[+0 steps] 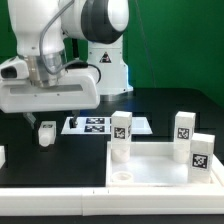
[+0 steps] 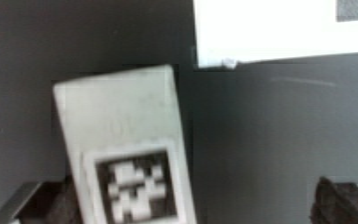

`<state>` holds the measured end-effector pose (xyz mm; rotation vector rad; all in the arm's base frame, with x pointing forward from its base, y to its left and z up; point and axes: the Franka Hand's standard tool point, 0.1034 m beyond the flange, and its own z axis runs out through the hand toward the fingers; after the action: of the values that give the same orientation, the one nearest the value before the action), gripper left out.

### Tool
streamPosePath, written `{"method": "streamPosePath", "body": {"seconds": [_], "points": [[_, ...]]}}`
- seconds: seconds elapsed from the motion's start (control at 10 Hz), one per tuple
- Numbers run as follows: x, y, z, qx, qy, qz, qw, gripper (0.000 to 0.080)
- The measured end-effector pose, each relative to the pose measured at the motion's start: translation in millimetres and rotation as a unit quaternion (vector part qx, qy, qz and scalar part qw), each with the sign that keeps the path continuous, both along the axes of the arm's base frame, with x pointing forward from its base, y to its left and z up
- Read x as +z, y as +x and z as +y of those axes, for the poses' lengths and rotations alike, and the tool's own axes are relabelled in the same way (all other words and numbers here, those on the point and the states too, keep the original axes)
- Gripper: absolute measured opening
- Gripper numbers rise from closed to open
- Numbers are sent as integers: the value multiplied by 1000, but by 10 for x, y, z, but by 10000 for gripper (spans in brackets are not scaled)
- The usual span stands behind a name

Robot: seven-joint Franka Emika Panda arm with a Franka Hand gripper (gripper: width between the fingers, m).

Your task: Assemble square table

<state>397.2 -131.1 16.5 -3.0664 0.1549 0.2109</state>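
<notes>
The gripper (image 1: 47, 122) hangs w/ its jaws spread wide, holding nothing, right above one leg (image 1: 47, 132) that sits on the black table on the exterior view's left. It prob. hovers there so the fingers can drop on both sides of the leg & pinch it. The big white square panel (image 1: 160, 172) lies in front, near the exterior view's right, w/ three more legs standing on or by it: one (image 1: 121, 135), one (image 1: 184, 126) & one (image 1: 201, 155). The marker board (image 1: 105, 125) lies flat behind. The wrist view shows the leg (image 2: 131, 140) w/ its tag up close, sitting between the dark fingertips (image 2: 43, 205); the exterior view shows that gap too. Only the exterior view shows the panel & other legs.
</notes>
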Motion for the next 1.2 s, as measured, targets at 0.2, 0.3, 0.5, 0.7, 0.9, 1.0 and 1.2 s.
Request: {"method": "streamPosePath", "body": {"seconds": [0.2,0.3,0.5,0.7,0.9,1.0,1.2], "points": [[-63,-95,-33,14,-45,-30,998,649],[-68,-104,-18,14,-40,-24,999,649],[-67,-101,-22,14,-40,-24,999,520],[-67,-101,-26,25,-39,-25,999,282],[76,-22,15,143,-26,-39,989,282],[199,26,5,217,-8,-49,975,282],[250,-14,-23,365,22,-55,929,282]]}}
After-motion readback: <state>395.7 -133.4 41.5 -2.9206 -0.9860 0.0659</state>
